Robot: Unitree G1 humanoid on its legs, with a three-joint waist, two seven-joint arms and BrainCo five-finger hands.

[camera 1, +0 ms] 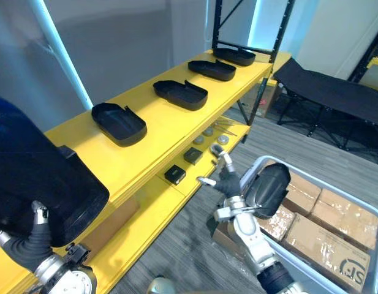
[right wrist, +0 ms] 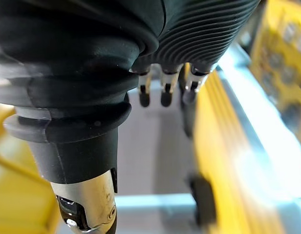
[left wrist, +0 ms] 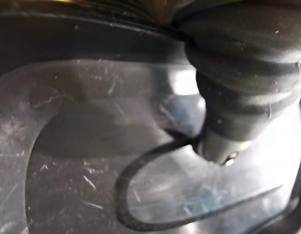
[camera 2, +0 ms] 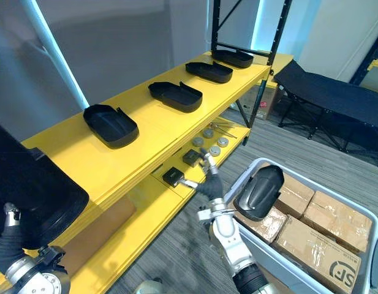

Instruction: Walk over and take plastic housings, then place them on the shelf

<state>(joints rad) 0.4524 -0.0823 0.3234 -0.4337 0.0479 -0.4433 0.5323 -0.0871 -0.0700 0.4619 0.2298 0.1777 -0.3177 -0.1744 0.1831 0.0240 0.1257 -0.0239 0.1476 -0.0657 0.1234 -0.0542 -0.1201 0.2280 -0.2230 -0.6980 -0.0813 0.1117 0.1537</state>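
Observation:
A large black plastic housing (camera 1: 35, 177) fills the lower left, held up at the near end of the yellow shelf (camera 1: 158, 131). My left hand (camera 1: 32, 242) is under it, and its thumb (left wrist: 238, 97) presses on the scratched housing (left wrist: 91, 146). Several more black housings lie in a row on the top board, the nearest (camera 1: 118, 122), then another (camera 1: 181, 94). My right hand (camera 1: 228, 184) hangs open with straight fingers (right wrist: 162, 90) between the shelf and a grey bin. Just beside its wrist a further black housing (camera 1: 266, 188) leans at the bin's near corner, and I cannot tell whether they touch.
The grey bin (camera 1: 280, 163) at the lower right holds cardboard boxes (camera 1: 342, 220). The shelf's lower board carries small black boxes (camera 1: 175, 175) and round metal parts (camera 1: 208, 131). A black folding cot (camera 1: 336, 92) stands at the back right, across grey carpet.

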